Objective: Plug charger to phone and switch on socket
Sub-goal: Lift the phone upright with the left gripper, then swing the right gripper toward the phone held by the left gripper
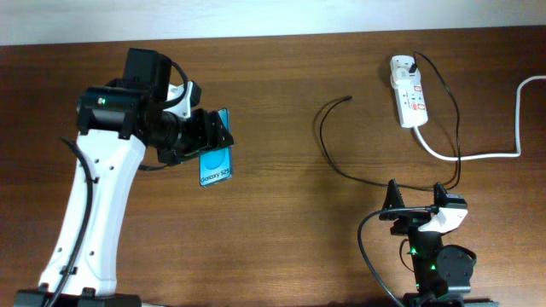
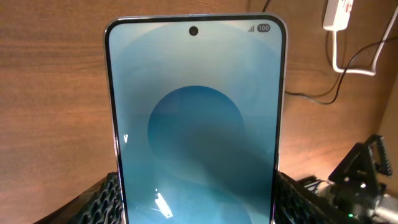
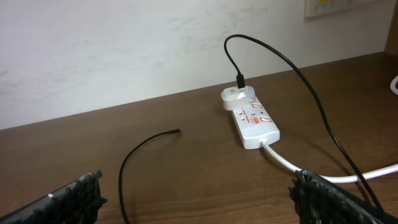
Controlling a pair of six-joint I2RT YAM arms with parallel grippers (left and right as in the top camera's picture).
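Observation:
My left gripper [image 1: 209,136] is shut on the phone [image 1: 215,162], a slim cyan-screened handset marked "Galaxy S25", and holds it above the left half of the table. In the left wrist view the phone [image 2: 196,124] fills the frame between the two black fingers. The charger, a thin black cable [image 1: 328,158], loops across the table's middle with its free plug tip [image 1: 346,99] lying loose. Its other end runs to an adapter in the white socket strip [image 1: 408,95], which also shows in the right wrist view [image 3: 252,118]. My right gripper [image 1: 418,205] is open and empty, near the front edge.
A thick white cord [image 1: 503,145] runs from the socket to the table's right edge. A white wall rises behind the table's far edge [image 3: 124,56]. The charger cable passes close to my right gripper's right finger [image 3: 336,155].

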